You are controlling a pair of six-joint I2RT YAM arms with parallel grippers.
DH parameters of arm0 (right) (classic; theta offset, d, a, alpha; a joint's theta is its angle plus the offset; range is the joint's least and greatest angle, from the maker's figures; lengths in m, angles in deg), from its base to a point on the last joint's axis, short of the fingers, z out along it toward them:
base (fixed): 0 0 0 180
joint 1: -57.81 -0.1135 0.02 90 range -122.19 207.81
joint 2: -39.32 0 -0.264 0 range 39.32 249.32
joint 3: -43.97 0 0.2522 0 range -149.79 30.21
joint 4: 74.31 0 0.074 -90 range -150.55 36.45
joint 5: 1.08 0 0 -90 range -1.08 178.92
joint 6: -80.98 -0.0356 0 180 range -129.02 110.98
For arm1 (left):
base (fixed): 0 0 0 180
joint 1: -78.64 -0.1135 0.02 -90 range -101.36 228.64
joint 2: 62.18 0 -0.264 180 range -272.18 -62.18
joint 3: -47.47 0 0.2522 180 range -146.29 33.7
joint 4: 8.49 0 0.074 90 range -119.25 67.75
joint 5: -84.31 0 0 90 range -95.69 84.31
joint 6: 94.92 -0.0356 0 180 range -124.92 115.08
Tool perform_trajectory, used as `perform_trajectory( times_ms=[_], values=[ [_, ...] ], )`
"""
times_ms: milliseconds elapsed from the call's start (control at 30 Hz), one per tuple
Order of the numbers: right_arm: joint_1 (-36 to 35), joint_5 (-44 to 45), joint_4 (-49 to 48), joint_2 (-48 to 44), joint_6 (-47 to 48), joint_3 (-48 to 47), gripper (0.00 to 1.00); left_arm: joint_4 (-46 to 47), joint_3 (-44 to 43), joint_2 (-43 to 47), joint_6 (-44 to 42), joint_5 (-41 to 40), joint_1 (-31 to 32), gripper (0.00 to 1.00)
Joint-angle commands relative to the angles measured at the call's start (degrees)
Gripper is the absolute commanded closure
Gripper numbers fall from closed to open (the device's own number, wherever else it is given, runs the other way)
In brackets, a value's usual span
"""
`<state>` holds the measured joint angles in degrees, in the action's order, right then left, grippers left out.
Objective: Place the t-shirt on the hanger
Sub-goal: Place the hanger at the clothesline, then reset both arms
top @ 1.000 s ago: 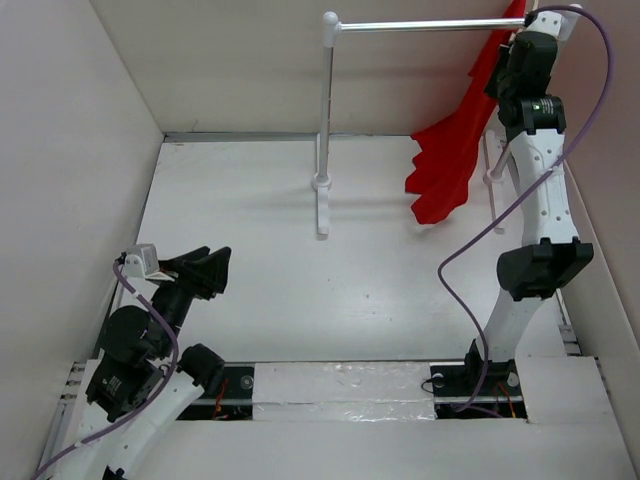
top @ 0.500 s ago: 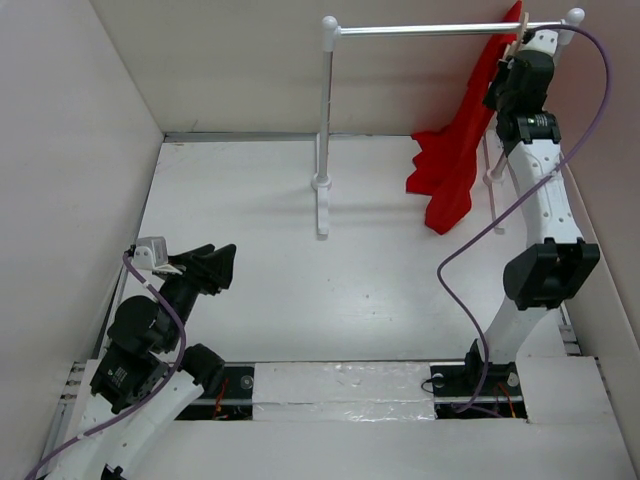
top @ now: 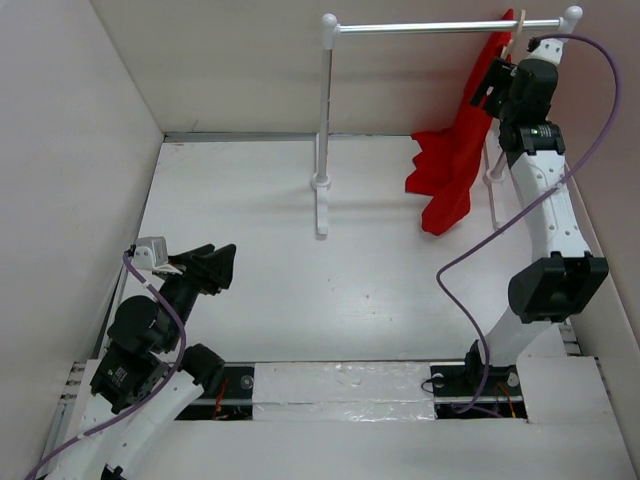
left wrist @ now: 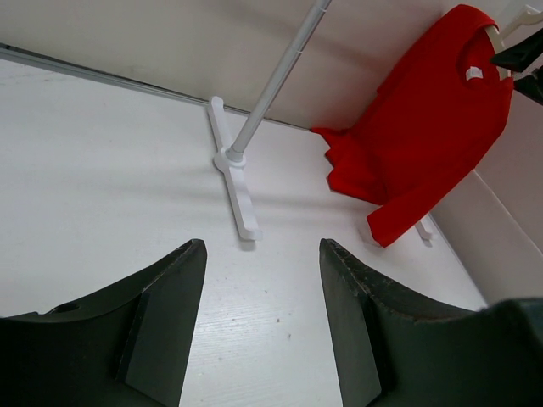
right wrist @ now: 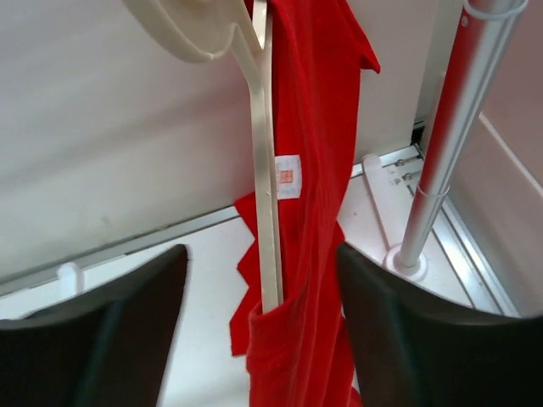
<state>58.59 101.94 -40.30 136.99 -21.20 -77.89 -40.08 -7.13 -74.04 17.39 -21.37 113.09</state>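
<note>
The red t-shirt (top: pixel 448 168) hangs on the beige hanger (top: pixel 511 42), whose hook reaches the rack's silver rod (top: pixel 430 27) at its right end. In the right wrist view the hanger's arm (right wrist: pixel 265 170) runs down into the shirt's (right wrist: pixel 316 153) neck, beside a white label. My right gripper (top: pixel 497 90) is open just beside the shirt's top, and its jaws (right wrist: pixel 261 254) stand apart on either side of hanger and cloth without touching them. My left gripper (top: pixel 218 265) is open low at the near left, with nothing between its fingers (left wrist: pixel 263 250). It looks across at the shirt (left wrist: pixel 424 127).
The white rack has a left post (top: pixel 324 130) with a flat foot (left wrist: pixel 233 182) at mid table, and a right post (right wrist: pixel 445 144) close beside my right gripper. White walls close in the table on the left, back and right.
My right gripper has opened and let go of the hanger, and it has drawn slightly down and away. The shirt now hangs by itself. The left arm shifted slightly, still open.
</note>
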Motion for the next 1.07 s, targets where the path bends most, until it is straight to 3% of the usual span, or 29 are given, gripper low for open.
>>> perform_trajectory(
  times_ms=[0, 267, 367, 600, 700, 800, 1033],
  values=[
    [0.4, -1.8, -4.3, -8.0, -2.5, 0.9, 0.15, 2.4, 0.2, -1.2, -1.1, -0.2, 0.2, 0.48],
    [-3.1, -2.7, -9.4, -23.6, -7.8, 10.0, 0.00, 1.8, -0.6, -1.9, -1.0, -0.1, 0.2, 0.45],
    [-5.1, -4.4, -11.0, -30.9, -10.3, 15.2, 0.00, 1.0, -1.9, -3.6, -0.3, 0.8, 0.2, 0.43],
    [-14.4, -19.2, -21.8, -52.7, -17.1, 37.1, 0.00, 2.2, -11.4, -8.4, 2.7, 7.3, 0.2, 0.39],
    [-17.9, -21.5, -20.4, -60.6, -18.3, 42.1, 0.00, 2.3, -15.7, -8.5, 3.1, 7.6, 0.2, 0.39],
    [-19.1, -23.9, -11.8, -66.7, -18.1, 42.8, 0.00, 1.5, -18.5, -7.7, 3.4, 7.4, 0.2, 0.38],
    [-19.1, -22.2, -2.5, -76.6, -17.8, 43.6, 0.00, 0.0, -16.6, -5.3, 7.2, 6.5, 0.2, 0.39]
  ],
)
